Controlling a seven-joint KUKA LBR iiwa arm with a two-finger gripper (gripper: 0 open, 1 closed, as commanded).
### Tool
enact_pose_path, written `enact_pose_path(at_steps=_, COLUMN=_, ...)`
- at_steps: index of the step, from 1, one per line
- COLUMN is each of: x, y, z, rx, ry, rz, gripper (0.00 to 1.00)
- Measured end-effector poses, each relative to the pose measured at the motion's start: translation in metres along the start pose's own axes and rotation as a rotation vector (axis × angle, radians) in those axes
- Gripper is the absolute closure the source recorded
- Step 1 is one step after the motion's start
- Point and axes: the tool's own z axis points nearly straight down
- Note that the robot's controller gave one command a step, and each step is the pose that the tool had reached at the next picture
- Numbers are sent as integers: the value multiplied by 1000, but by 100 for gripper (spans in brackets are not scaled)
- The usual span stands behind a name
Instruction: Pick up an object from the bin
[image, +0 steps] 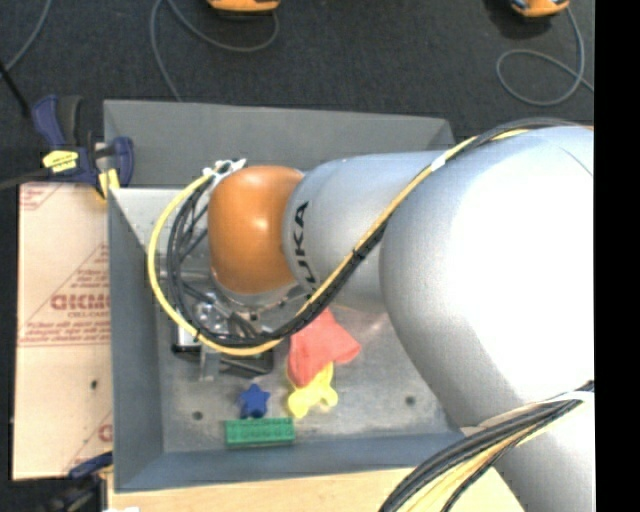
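Grey bin (136, 380), green brick (260, 432), blue star (253, 400)

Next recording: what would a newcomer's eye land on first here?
The big silver arm with its orange wrist cover, stretched from the right over the bin. Then the bright cluster near the bin's front wall: a pink lump, a yellow piece, a blue star, a green brick.

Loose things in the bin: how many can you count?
4: a pink piece mid-bin, a yellow piece below it, a blue piece left of that, a green brick nearest the front wall. The arm may hide more.
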Motion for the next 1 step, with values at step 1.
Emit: enact_pose_path(at_steps=1, x=-2, y=0, z=-16, rx=0, ry=-5, rz=0, gripper=100)
